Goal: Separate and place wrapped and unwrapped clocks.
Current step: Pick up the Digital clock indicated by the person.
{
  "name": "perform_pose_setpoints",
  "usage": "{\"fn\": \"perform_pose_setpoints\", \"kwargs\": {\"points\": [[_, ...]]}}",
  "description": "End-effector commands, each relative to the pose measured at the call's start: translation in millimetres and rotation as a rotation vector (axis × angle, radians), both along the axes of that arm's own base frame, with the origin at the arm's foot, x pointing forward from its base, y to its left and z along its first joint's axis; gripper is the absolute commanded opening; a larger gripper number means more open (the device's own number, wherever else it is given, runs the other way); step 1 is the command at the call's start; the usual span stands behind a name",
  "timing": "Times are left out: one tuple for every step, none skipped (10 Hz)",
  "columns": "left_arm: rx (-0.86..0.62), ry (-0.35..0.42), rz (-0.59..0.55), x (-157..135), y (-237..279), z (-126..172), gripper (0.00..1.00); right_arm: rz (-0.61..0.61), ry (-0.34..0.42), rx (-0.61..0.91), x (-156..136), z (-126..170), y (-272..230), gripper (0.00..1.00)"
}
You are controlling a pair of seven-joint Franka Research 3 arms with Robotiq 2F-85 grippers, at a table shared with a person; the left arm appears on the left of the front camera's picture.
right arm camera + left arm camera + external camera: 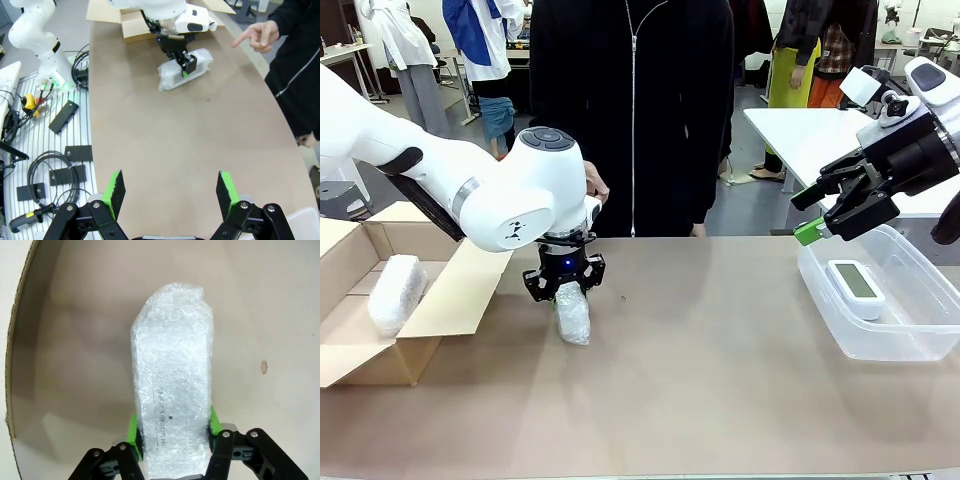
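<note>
My left gripper [566,290] clamps a whitish, crinkly bubble-wrapped bundle [572,314] lying on the table [720,380] near the cardboard box [440,300]; my right gripper [170,192] hangs wide open.

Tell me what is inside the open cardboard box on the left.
One whitish bubble-wrapped bundle lies in the brown cardboard box. The left arm covers the box's far side.

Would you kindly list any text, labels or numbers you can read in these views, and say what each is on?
No text can be read.
Wrapped clock in the left gripper: a faint line of print shows through the bubble wrap, too blurred to read.
Bare clock in the clear bin: grey display, no digits legible.
Cardboard box: no print visible.
</note>
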State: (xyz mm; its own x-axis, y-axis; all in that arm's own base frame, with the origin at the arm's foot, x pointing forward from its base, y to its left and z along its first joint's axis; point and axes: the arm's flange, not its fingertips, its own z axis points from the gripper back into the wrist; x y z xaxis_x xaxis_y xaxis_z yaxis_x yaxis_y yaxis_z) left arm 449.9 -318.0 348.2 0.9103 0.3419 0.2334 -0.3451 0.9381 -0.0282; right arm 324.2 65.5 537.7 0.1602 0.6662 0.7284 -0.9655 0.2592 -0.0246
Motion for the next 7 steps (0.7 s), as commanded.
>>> {"fn": "perform_pose_setpoints", "kwargs": {"points": [[-0.001,-0.015,0.025,-0.2,-5.7,-6.7,0.21,0.019,-0.005,0.033,2.9,-0.9,1.1,0.95],[-0.006,-0.019,0.023,-0.7,-4.8,-6.3,0.38,0.019,-0.005,0.033,2.9,-0.9,1.1,0.95],[-0.01,-0.019,0.021,-1.0,-4.2,-5.6,0.01,0.019,-0.005,0.033,2.9,-0.9,1.1,0.95],[-0.026,-0.027,0.014,-3.0,-2.6,-3.4,0.18,0.019,-0.005,0.033,2.9,-0.9,1.1,0.95],[-0.04,-0.037,0.014,-6.8,-0.6,1.6,0.0,0.019,-0.005,0.033,2.9,-0.9,1.1,0.95],[-0.058,-0.048,0.01,-13.4,2.8,12.2,0.0,0.019,-0.005,0.033,2.9,-0.9,1.1,0.95],[-0.064,-0.033,-0.02,-26.1,7.9,31.8,0.0,0.019,-0.005,0.033,2.9,-0.9,1.1,0.95]]}}
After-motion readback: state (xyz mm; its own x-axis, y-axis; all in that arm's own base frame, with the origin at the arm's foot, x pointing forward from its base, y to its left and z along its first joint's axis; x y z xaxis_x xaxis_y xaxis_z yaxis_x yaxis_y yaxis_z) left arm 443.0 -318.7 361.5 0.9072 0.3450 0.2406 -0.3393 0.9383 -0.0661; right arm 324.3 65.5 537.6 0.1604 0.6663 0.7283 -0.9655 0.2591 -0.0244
